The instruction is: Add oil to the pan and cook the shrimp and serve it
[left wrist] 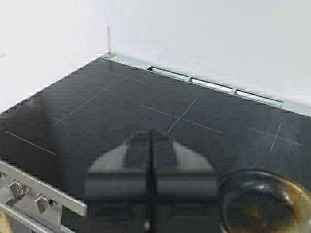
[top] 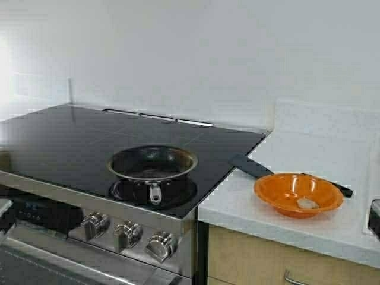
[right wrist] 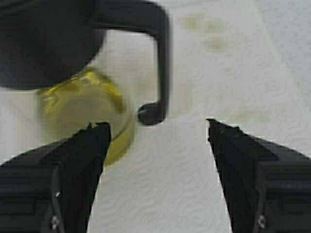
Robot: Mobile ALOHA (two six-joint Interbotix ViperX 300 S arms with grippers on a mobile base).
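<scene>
The pan point(top: 152, 163) stands on the black cooktop point(top: 65, 139), its silver handle toward the knobs; its rim shows in the left wrist view point(left wrist: 265, 201). The shrimp point(top: 307, 203) lies in the orange bowl point(top: 298, 193) on the counter. The jug of yellow-green oil point(right wrist: 85, 104), with a black lid and black handle point(right wrist: 163, 63), stands on a white paper towel point(right wrist: 160, 194). My right gripper point(right wrist: 154, 124) is open just above it, the handle's lower end between and slightly beyond the fingertips, untouched. My left gripper point(left wrist: 150, 145) is shut and empty over the cooktop, beside the pan.
A black spatula point(top: 252, 167) lies on the white counter point(top: 320, 142) behind the orange bowl. Stove knobs point(top: 127, 234) line the stove's front. Oil stains mark the paper towel point(right wrist: 209, 34). A white wall backs the stove.
</scene>
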